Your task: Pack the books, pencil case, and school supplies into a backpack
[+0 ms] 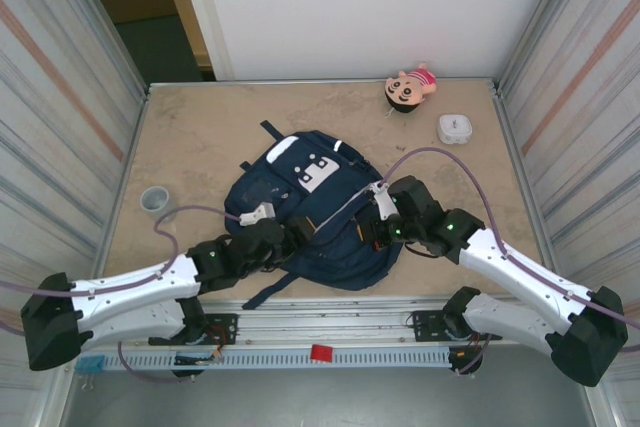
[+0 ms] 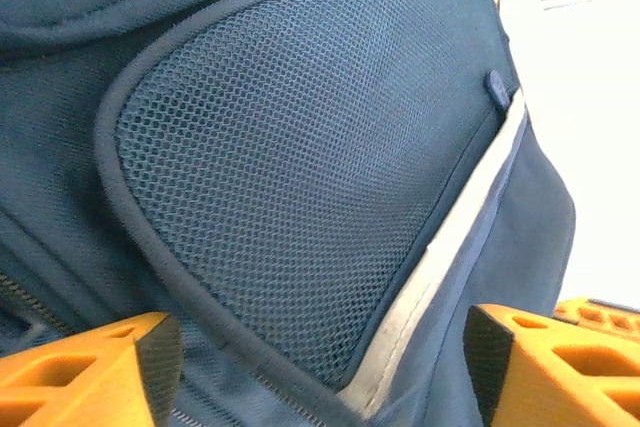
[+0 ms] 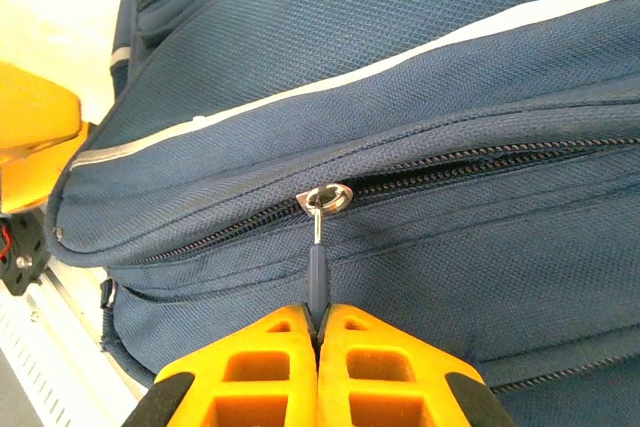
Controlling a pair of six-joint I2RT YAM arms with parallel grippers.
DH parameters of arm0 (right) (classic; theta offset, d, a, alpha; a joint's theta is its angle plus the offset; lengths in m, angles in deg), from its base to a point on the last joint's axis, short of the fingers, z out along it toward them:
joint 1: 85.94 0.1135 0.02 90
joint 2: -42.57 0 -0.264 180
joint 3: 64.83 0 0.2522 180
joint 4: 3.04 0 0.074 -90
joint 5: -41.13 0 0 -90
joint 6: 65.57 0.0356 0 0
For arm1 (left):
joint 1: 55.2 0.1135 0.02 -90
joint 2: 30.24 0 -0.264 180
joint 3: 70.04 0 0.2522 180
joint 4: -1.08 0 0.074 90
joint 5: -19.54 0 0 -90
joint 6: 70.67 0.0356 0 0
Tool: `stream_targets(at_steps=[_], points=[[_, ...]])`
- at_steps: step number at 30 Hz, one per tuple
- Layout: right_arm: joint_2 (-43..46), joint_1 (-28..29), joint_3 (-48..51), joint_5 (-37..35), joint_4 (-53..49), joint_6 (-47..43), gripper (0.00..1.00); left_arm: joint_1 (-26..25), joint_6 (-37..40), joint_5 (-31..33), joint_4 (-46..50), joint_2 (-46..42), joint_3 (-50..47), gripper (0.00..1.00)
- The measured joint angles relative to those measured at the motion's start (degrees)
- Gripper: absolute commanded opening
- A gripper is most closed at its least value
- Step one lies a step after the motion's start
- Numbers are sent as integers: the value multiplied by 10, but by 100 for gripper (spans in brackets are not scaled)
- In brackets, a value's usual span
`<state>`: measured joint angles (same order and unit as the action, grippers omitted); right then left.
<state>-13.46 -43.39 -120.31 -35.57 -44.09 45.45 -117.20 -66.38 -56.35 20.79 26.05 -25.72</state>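
Orange fingers [image 3: 270, 372] of the right claw [image 3: 318, 325] are pressed together on the dark zipper pull [image 3: 317, 269], pinching it just below its silver slider [image 3: 327, 197] on the navy backpack [image 3: 400, 97]. The right wrist camera makes that grip plain, whereas from above the claw is a dark shape over the backpack's near right side. The left claw [image 2: 320, 362] stands wide with its fingers well apart. Seen close from its wrist, it faces a mesh side pocket [image 2: 300, 147] edged by a pale stripe [image 2: 450, 247]. From overhead the backpack lies in the middle of the bench [image 1: 200, 137] with both claws at its near edge. A clear cup [image 1: 154, 198] sits at the left, well apart. Farther right are a pink plush doll and, farthest, a white rounded box.
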Motion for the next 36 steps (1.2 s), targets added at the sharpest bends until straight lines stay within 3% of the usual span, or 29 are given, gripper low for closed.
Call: stream_targets(at_steps=[6,9,13,19,23,26,28,32,36], points=[[-2,9,4,3,5,0,0,0,-31,24,-12,18,-6,23],[-2,30,10,4,13,9,0,5,-29,30,13,7,-7,12],[-14,80,17,4,31,22,0,57,3,18,61,-28,-7,8],[-87,153,16,-18,105,61,0,197,87,-69,90,-52,-7,12],[-144,180,-6,-33,138,83,0,250,138,-104,109,-50,-2,37],[-169,186,-23,-35,140,87,0,259,152,-114,121,-59,6,51],[-173,186,-27,-35,140,87,0,250,149,-116,129,-81,5,55],[-173,186,-28,-42,139,86,0,220,137,-116,135,-128,0,58],[-175,186,-34,-44,137,86,0,204,128,-115,135,-120,-6,58]])
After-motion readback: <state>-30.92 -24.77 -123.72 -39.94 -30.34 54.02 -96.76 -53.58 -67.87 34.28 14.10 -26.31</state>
